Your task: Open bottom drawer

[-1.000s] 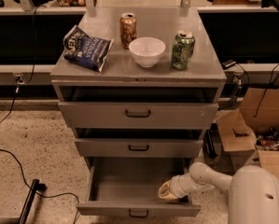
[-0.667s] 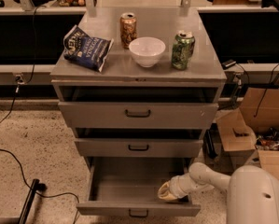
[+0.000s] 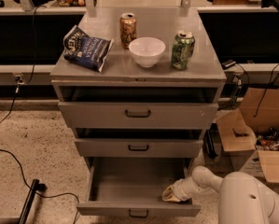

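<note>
Change is slight over the last second: the bottom drawer stands as far out of the cabinet as it did then, and the gripper has kept to the same spot, perhaps a touch lower. I read that as the pull being finished, or nearly so.

The drawer sits at the foot of the cabinet, under the two taller-fronted drawers. It is drawn well forward of them, so its bare grey floor shows from back wall to front panel. Its dark handle sits at the middle of that panel, with nothing on it from outside.

The gripper is inside the drawer, at the cabinet's lower right, close behind the front panel and beside the right wall. It looks to be touching the panel's inner face or very near it; I can't separate the two. Whether it is open or closed I cannot tell, as it shows only as one pale lump at the end of the arm. I see nothing held in it. The arm reaches in over the drawer's right side from the robot's body, off the cabinet's right.

I'd call the task as good as done. What remains, as I judge it, is bringing the gripper up and out to the cabinet's right without nudging the drawer back in.
</note>
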Action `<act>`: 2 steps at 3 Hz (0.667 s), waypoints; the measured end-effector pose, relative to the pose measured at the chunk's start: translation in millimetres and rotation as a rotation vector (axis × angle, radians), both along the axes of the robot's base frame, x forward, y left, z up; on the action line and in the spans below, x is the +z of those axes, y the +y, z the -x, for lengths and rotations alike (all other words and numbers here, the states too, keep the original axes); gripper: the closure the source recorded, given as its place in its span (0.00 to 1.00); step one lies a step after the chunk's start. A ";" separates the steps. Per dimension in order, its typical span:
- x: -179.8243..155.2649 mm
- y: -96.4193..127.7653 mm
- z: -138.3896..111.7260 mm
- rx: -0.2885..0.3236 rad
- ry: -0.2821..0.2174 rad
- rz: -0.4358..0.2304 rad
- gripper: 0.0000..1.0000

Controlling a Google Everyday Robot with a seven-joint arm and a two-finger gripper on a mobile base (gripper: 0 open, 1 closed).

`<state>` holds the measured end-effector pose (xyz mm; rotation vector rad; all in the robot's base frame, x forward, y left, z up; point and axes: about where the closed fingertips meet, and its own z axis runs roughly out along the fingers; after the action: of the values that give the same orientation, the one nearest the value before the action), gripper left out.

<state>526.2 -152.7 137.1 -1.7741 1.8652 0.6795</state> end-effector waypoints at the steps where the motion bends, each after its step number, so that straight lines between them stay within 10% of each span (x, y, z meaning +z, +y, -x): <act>1: -7.1 -0.9 -3.9 -0.004 -0.029 0.031 1.00; 2: -4.7 10.3 2.4 0.045 -0.013 0.042 1.00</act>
<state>523.8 -142.4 132.3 -1.8472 1.8490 0.6481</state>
